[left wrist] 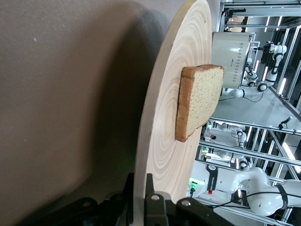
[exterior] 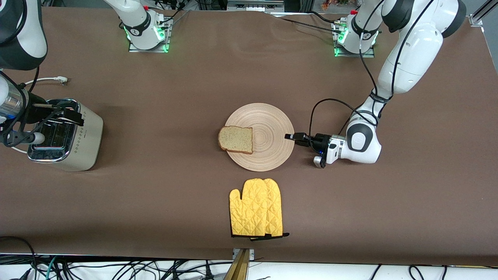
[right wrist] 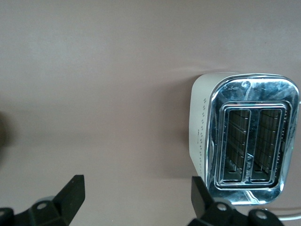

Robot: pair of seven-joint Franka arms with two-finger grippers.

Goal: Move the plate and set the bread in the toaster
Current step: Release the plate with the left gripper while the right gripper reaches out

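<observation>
Starting at the right arm's end of the surface, we find the toaster with our right hand hanging over its chrome top, fingers spread wide and empty, the two slots showing clear to the right of them in the right wrist view; this arm waits. Toward the middle lies the plate, flat on the surface, with the bread resting on its edge toward the toaster and overhanging the rim a little. Nearer the front camera than the plate sits a yellow oven mitt, apart from it. At the plate's rim toward the left arm's end our left hand is down low and closed on the plate's edge. We judge the plate move to be the step in hand; next our left hand should let go of the plate's edge and draw back, leaving the plate and bread where they are. The path between plate and toaster looks open; the mitt lies aside from it.
</observation>
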